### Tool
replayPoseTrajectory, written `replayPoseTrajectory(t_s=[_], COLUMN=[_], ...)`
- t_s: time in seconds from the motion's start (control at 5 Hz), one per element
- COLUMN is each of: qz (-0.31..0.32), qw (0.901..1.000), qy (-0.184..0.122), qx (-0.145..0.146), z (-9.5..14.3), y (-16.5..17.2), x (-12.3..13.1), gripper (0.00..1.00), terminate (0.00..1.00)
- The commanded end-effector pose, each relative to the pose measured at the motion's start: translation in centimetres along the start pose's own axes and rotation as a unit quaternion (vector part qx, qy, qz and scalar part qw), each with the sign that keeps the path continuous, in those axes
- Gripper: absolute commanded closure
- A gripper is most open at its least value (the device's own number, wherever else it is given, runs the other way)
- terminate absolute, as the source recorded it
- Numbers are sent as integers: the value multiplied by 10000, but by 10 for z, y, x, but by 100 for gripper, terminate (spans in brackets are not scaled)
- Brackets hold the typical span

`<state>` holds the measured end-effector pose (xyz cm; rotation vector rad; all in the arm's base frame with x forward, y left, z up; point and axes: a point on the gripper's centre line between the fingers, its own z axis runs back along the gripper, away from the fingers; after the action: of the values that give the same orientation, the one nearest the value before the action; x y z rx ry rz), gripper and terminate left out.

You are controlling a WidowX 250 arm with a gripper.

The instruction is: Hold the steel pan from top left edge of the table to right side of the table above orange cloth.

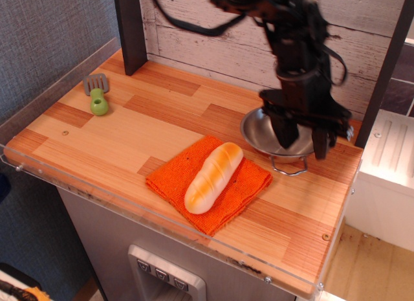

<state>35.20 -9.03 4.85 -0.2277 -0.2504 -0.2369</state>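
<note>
The black robot arm reaches down from the upper right — cables looping around its wrist — with its black gripper [301, 142] pointing straight down, motion-blurred, so how its jaws stand cannot be made out.

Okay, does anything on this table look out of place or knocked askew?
Nothing looks spilled or damaged. The tan bread loaf lies diagonally on the square orange cloth, and the shiny steel pan sits level just behind it, under the claw.

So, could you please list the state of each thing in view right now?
steel pan: upright, on the table by the orange cloth's far right corner, gripper over it
gripper: astride the pan's right rim, blurred; grip unclear
orange cloth: flat, spread
bread loaf: lying on the cloth
green spatula: lying flat, far left
table: holds everything
</note>
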Motion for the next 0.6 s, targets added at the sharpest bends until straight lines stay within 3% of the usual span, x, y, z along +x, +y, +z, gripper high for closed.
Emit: replayPoseTrajectory(t_s=[0.0, 0.4], qz=[229, 665], qw=[9978, 9838], qy=[-106, 928], qx=[615, 1385], z=[98, 118], y=[19, 49], x=[-16, -68], gripper=[0, 0], terminate=[0, 0])
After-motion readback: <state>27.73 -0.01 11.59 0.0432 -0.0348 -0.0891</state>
